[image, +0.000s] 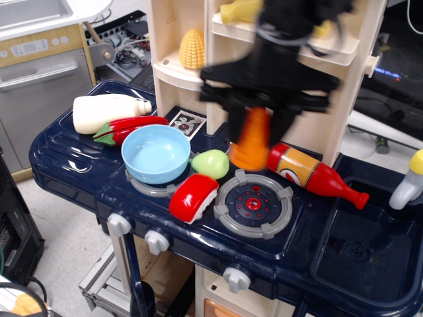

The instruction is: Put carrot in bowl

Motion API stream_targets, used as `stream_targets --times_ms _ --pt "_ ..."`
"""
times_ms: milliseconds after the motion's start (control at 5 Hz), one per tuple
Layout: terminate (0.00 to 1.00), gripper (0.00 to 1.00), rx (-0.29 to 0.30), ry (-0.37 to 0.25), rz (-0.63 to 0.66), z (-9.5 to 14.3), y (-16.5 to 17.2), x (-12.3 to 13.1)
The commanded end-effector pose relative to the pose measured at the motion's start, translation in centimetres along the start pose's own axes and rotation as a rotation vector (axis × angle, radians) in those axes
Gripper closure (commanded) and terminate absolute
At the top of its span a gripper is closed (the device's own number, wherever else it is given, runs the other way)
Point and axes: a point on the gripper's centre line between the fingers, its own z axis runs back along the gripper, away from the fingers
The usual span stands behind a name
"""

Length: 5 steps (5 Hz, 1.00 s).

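The carrying step was in hand: the claw (254,129) was clenched on the carrot (252,140), holding it by its narrow upper end so the wide end hung downward, clear of the toy stove top and blurred with motion. Taking the bowl (156,153) as the landmark, the carrot hung in the air to its right and somewhat above its rim, roughly over the far edge of the grey burner (254,203), so it was not yet over the bowl's opening. By my reckoning the next move called for more travel leftward until the carrot sat over the middle of the bowl, then a lowering and a release. The bowl itself stood empty on the left burner. Touching its right side was a green pear (211,163), and just in front of and to the right of it lay a red-and-white toy food piece (193,197); the pear lay under the likely path, so the carrot probably had to stay high in passing. Behind the bowl on its left lay a red chili (129,128) and a white bottle (109,111); well to its right lay a ketchup bottle (314,174).
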Motion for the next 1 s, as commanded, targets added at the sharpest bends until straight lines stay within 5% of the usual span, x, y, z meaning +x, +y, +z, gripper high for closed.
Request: stream_targets --times_ms 0,200,400,600,800 --pt "0.00 1.00 -0.021 -0.111 -0.141 -0.6 6.1 5.6" --pt "0.00 1.00 -0.065 -0.150 -0.181 -2.7 7.7 6.3" --pt "0.00 0.00 -0.102 -0.156 -0.218 -3.2 7.7 6.2" --pt "0.00 0.00 -0.102 -0.156 -0.218 -3.2 7.7 6.2" --pt "1.00 0.00 -0.102 -0.156 -0.218 -3.2 7.7 6.2"
